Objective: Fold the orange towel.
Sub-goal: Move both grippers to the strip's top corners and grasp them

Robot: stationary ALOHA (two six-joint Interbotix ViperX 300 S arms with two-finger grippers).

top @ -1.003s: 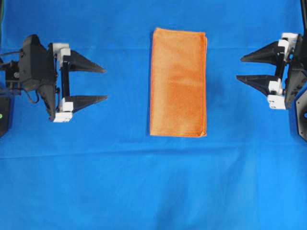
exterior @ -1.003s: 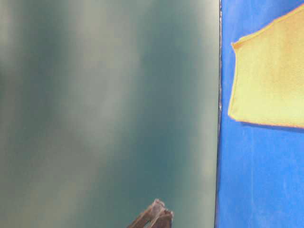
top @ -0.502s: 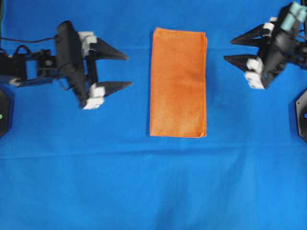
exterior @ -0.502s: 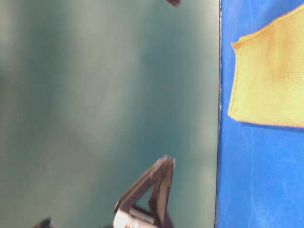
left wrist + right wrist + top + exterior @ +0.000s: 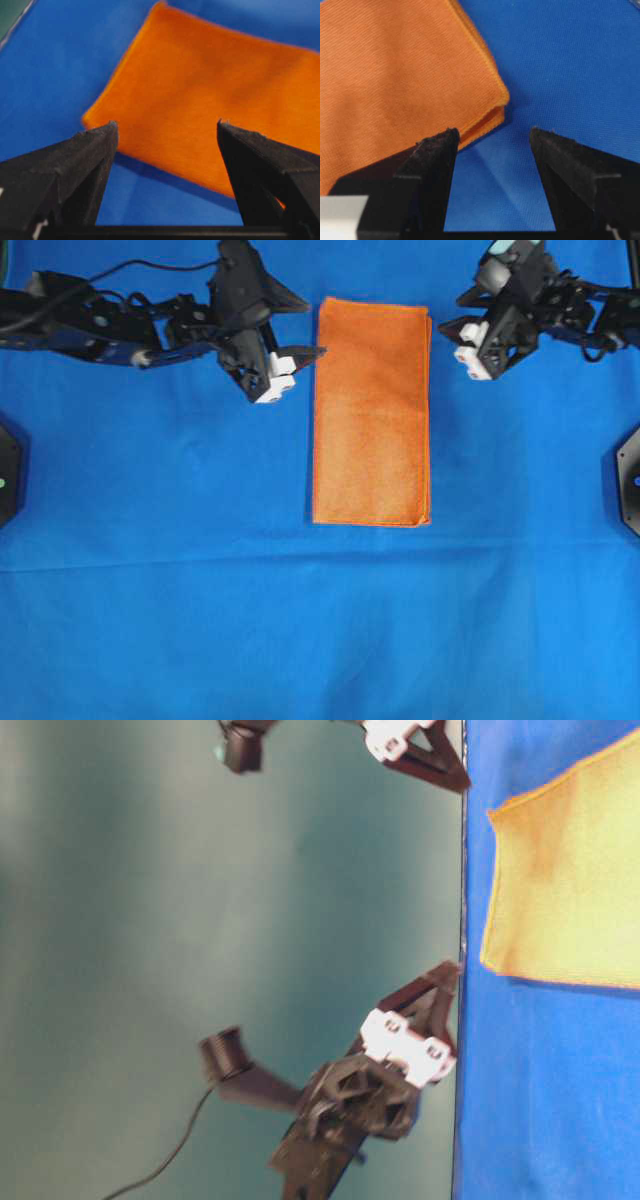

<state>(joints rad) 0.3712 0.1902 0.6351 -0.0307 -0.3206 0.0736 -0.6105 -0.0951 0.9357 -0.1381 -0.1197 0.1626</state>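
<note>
Jaws stand apart on both grippers, nothing between them. The left gripper (image 5: 305, 330) hovers at the orange towel's (image 5: 371, 412) 10 o'clock corner, the right gripper (image 5: 447, 328) at its 2 o'clock corner. The towel lies folded in half, a tall strip on the blue cloth (image 5: 300, 620). Whether any fingertip touches the fabric is unclear from these angles.

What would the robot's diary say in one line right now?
orange towel: folded, flat on blue cloth | left end effector: open, beside top corner | right end effector: open, beside opposite corner
</note>
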